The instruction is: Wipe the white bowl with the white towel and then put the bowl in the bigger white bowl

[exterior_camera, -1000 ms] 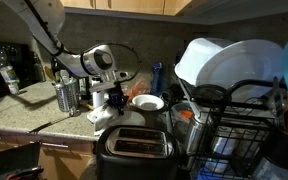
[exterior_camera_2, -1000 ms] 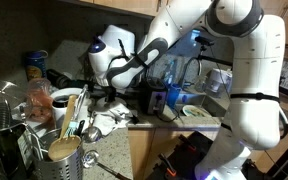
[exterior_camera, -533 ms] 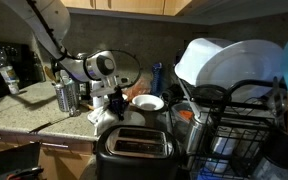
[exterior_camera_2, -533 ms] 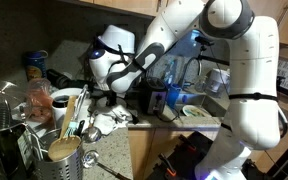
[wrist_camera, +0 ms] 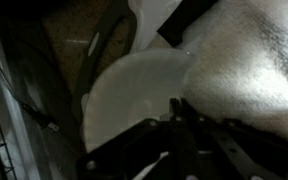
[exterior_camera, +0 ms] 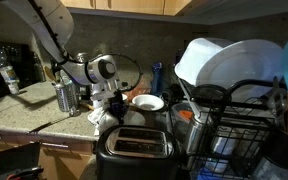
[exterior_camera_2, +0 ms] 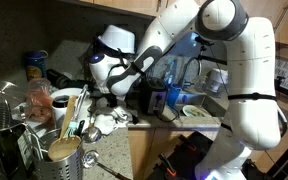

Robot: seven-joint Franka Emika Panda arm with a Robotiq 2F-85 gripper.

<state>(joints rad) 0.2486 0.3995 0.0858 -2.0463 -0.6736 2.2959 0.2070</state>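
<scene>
In the wrist view a white bowl (wrist_camera: 132, 98) lies under my gripper (wrist_camera: 182, 108), and the white towel (wrist_camera: 244, 60) covers its right side. The two fingers are pressed together with the towel's edge at their tips. In both exterior views the gripper (exterior_camera: 112, 97) (exterior_camera_2: 108, 97) points down at the counter over the crumpled towel (exterior_camera: 108, 113) (exterior_camera_2: 110, 121). Another white bowl (exterior_camera: 147, 102) stands just beside it. I cannot tell which bowl is the bigger one.
A black toaster (exterior_camera: 134, 148) stands at the counter's front. A metal can (exterior_camera: 66, 96) is beside the arm, and a dish rack (exterior_camera: 239, 110) holds big white plates. A utensil holder (exterior_camera_2: 64, 148) and a metal colander (exterior_camera_2: 2, 105) stand close in an exterior view.
The wrist has come down a little toward the counter and the towel. The bowls have not moved.
</scene>
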